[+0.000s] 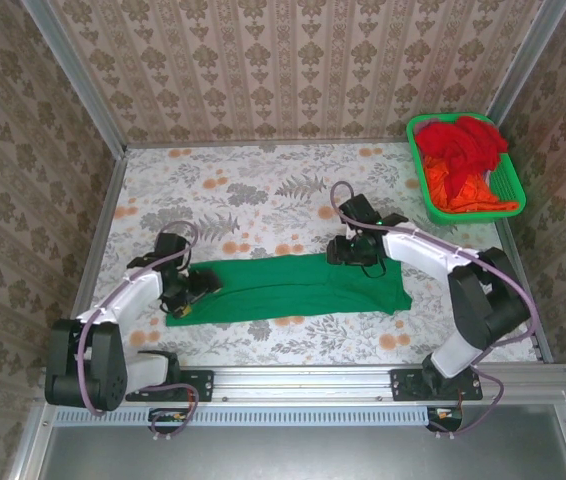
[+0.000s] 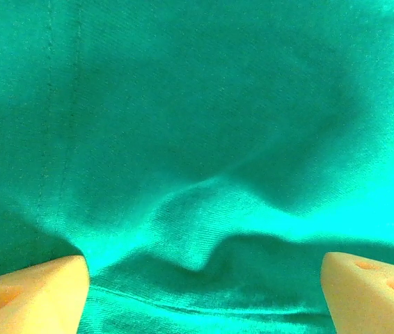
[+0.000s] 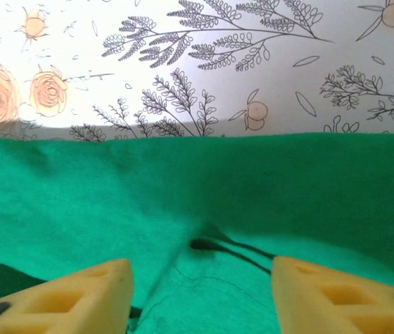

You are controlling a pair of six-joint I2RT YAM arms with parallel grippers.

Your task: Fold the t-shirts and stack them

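Green cloth is stretching across the middle of the surface (image 1: 263,190): the dark green t-shirt (image 1: 293,288) is lying flat as a long band running left to right, its right end keeping about the same width and lying a little farther from the arms' bases. The left tool (image 1: 191,290) is resting on the band's left end, pointing down onto the fabric. In the left wrist view the yellow left fingers (image 2: 37,292) are standing wide apart, released, with a soft ridge of green cloth bulging up between them and nothing pinched.

The right tool (image 1: 348,252) is sitting at the far edge of the shirt, toward its right end. In the right wrist view the yellow right fingers (image 3: 79,299) are also standing apart, with a small pucker and a dark seam line lying in the gap between them. The pads are not touching that pucker, but this tool is closing. Beyond them the shirt's straight far edge is meeting the flower-printed surface.

At the far right corner a bright green mesh basket (image 1: 421,170) is sitting well apart from the spread shirt. Red t-shirts (image 1: 458,145) are heaping up inside it, and orange t-shirt cloth (image 1: 468,200) is showing beneath the red, lying toward the basket's near rim.
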